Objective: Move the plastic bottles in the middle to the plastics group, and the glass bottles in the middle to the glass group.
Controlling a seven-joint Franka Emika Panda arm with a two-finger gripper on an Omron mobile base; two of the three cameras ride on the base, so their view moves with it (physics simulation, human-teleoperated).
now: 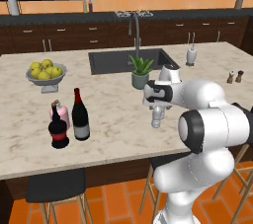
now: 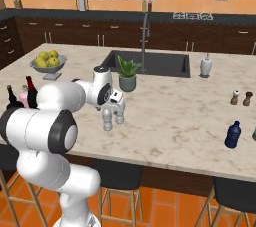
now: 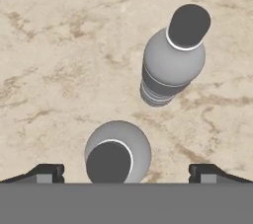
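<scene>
Your two base views look forward and down from behind the arm (image 1: 207, 134), left and right, sharing the bench (image 1: 113, 119) and sink (image 2: 160, 63). Your hand view looks straight down, close over two bottles (image 3: 170, 62).

A home kitchen: a marble island counter (image 1: 118, 119) with a built-in sink (image 1: 126, 60) and tall tap (image 1: 136, 33), stools (image 1: 54, 188) tucked underneath, dark wood cabinets (image 1: 64, 38) along the orange wall at twelve o'clock, and a fruit bowl (image 1: 45, 72) at ten o'clock.
</scene>
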